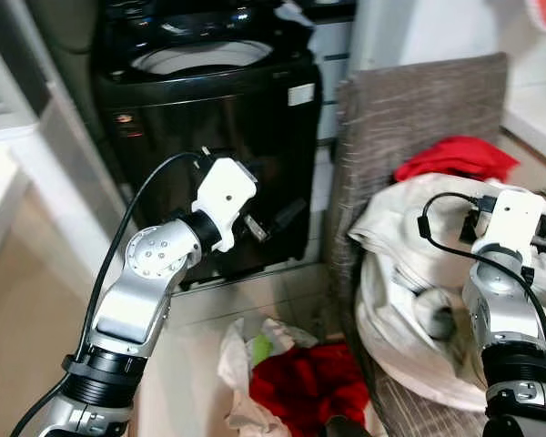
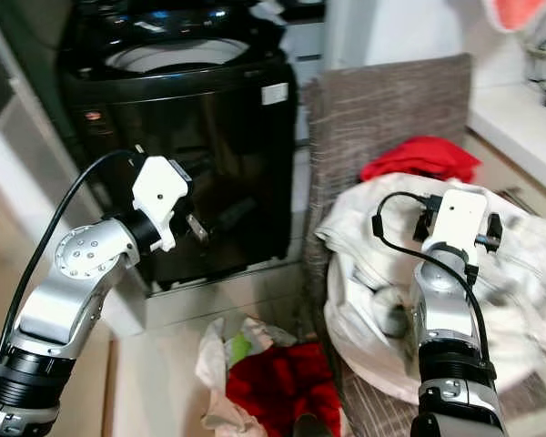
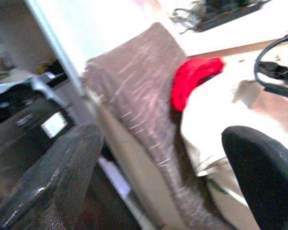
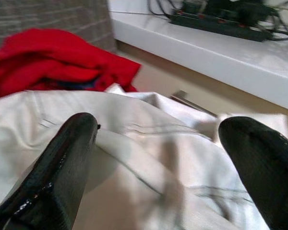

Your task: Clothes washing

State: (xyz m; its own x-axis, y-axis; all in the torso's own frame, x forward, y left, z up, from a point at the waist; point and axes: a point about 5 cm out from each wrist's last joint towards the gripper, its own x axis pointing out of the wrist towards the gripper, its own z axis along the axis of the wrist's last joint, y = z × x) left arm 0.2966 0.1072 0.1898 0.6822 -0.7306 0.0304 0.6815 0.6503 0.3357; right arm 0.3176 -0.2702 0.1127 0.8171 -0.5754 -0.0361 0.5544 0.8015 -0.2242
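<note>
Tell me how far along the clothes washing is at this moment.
Early. Done: the washing machine stands with its top open. In hand: the right gripper, fingers open, hovers over the white cloth on the chair; nothing gripped. The left gripper is open in front of the machine. Left: the white cloth, the red garment and the floor pile.

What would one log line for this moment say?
washer: lid up | left gripper: open, raised by washer, empty | right gripper: open over white cloth on chair | red cloth: behind it | more clothes: floor
</note>
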